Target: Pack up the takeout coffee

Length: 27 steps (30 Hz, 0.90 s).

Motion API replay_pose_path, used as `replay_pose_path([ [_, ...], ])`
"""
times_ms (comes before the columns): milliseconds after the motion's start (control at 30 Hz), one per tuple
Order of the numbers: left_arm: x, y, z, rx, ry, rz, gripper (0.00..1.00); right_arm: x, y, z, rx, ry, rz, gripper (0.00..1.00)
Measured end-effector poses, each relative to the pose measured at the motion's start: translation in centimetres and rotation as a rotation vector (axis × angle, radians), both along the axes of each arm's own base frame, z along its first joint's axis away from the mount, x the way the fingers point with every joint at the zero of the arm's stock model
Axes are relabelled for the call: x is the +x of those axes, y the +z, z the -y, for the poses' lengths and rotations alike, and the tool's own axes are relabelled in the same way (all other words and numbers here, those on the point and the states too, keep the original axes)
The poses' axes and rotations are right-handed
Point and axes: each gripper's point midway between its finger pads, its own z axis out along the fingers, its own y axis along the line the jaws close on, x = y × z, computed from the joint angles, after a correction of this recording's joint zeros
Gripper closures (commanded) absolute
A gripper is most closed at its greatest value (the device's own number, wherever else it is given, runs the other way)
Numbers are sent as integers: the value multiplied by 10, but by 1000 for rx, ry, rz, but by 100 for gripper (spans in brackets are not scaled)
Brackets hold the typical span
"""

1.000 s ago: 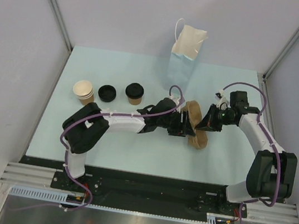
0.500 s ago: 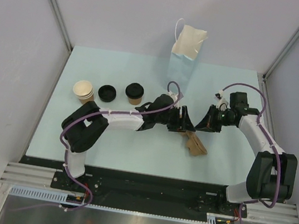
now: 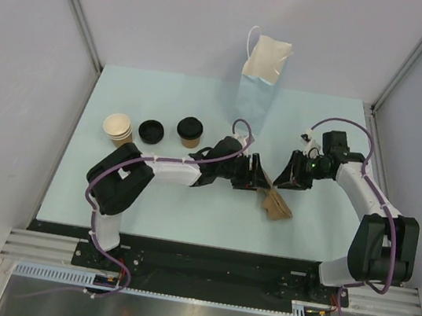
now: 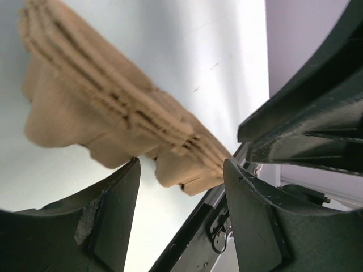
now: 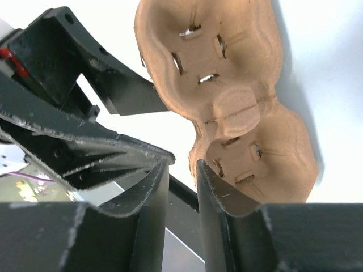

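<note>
Takeout coffee (image 3: 189, 131) unmoved; cup tray (image 3: 275, 202), still between the grippers' fingers, stands tilted.

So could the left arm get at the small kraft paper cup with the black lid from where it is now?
Probably yes: the lidded kraft cup stands in the open, apart from the loose black lid, and the left gripper is open nearby.

Cup carrier (image 4: 108, 107): blurred up close, left edge cropped.
Paper bag (image 3: 261, 74): inside hidden from above.
</note>
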Motion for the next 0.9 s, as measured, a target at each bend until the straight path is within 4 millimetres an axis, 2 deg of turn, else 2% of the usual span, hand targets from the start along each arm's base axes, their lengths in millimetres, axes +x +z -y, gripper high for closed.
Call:
replay_pose_path([
  [100,-3,-7,-4,17,1,-14,35,-6,-3,-1,-23,29,-3,70],
  [300,-3,-7,-4,20,2,-16,35,-13,-8,-1,-50,63,-9,75],
  [900,-3,-8,-4,21,2,-17,35,-13,-20,2,-81,67,-40,78],
])
